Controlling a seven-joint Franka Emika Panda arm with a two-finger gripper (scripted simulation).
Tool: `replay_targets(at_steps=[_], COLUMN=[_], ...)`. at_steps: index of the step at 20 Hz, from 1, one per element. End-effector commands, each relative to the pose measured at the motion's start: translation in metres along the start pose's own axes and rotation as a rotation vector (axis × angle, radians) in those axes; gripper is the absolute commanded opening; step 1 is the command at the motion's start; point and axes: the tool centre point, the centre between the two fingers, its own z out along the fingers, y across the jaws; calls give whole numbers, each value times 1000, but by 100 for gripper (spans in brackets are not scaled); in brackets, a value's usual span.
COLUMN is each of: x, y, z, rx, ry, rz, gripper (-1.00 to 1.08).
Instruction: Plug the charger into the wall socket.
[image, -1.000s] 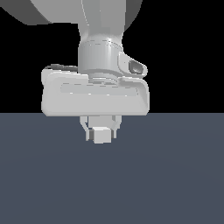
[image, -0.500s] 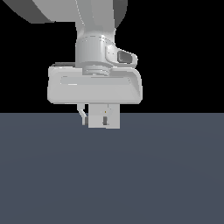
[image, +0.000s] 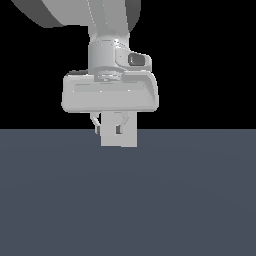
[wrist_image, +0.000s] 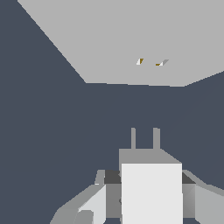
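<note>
Now, exterior view: the arm (image: 107, 35) hangs down from the top, its gripper (image: 116, 131) low against the line where the black backdrop meets the dark grey floor (image: 128, 200). Behind the fingers stands the socket (image: 119, 136), a pale block that the charger blends into, so the grip itself is hard to read from this side.

Over to the wrist view: the charger (wrist_image: 151, 188) is clamped between the two fingers (wrist_image: 94, 203), one pressed to each side. Two thin prongs (wrist_image: 144, 138) stick out of its far face, pointing toward the socket (wrist_image: 131, 39), a big flat light-grey panel with two small slots (wrist_image: 150, 62). Prongs and panel are well apart, with bare dark floor between them.
</note>
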Motion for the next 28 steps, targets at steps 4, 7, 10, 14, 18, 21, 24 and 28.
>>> replay_targets(at_steps=[4, 7, 10, 14, 18, 21, 24, 28], x=[5, 5, 5, 8, 17, 27, 39, 50], y=[0, 0, 0, 0, 1, 1, 2, 2], z=[-3, -4, -3, -3, -3, -3, -3, -3], rx=[-1, -1, -1, -1, -1, -1, -1, -1], ry=[0, -1, -1, -1, -1, -1, -1, -1], rz=[39, 42, 41, 41, 41, 41, 41, 41], gripper=[-100, -100, -100, -100, -100, -100, -100, -100])
